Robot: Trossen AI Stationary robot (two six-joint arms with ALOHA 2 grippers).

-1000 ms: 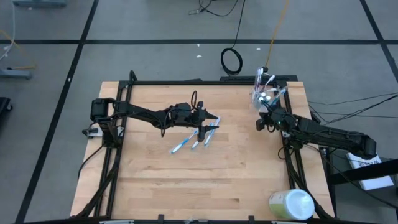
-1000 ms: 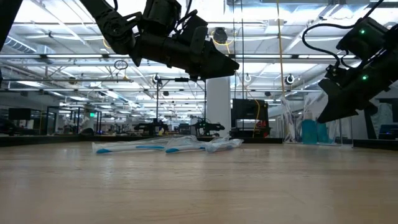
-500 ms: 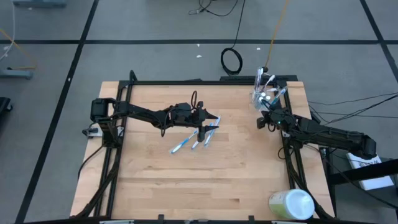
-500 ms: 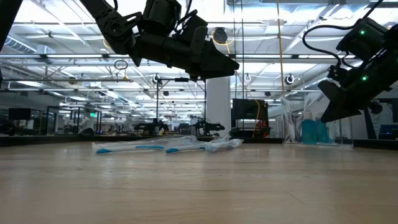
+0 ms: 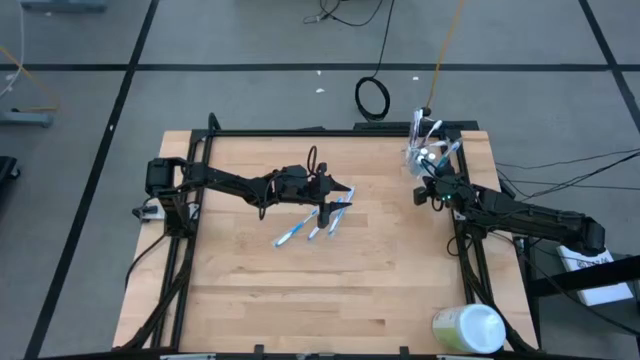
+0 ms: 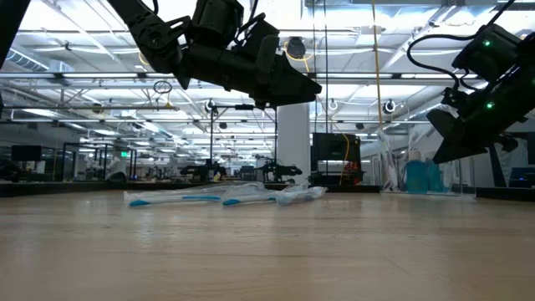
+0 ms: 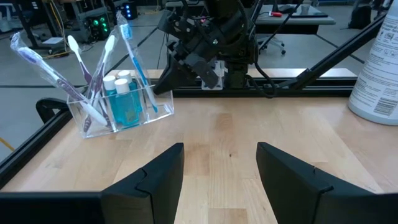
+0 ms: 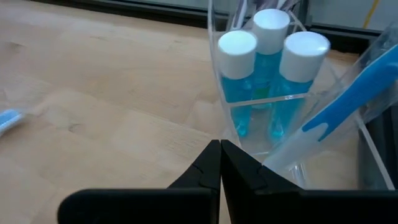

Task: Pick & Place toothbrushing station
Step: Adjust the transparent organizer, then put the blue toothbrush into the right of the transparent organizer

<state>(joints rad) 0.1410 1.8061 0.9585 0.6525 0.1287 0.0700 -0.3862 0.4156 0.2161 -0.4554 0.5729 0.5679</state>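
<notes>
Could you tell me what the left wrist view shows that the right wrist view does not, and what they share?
Only the left wrist view shows the left pincer open over bare wood, the right arm behind the clear holder, the purple and white toothbrushes standing in it, and the large white container. Only the right wrist view shows the right pincer shut, empty, just short of the holder, and a wrapped toothbrush end lying on the table. Both show the holder, its three white-capped blue bottles and a blue toothbrush.

Surface (image 5: pixel 300 280): pale matt wood, visible grain. Cup (image 7: pixel 124 112) upper left of left wrist frame: clear glossy plastic. Hands (image 7: pixel 221 180): matt black plastic.
</notes>
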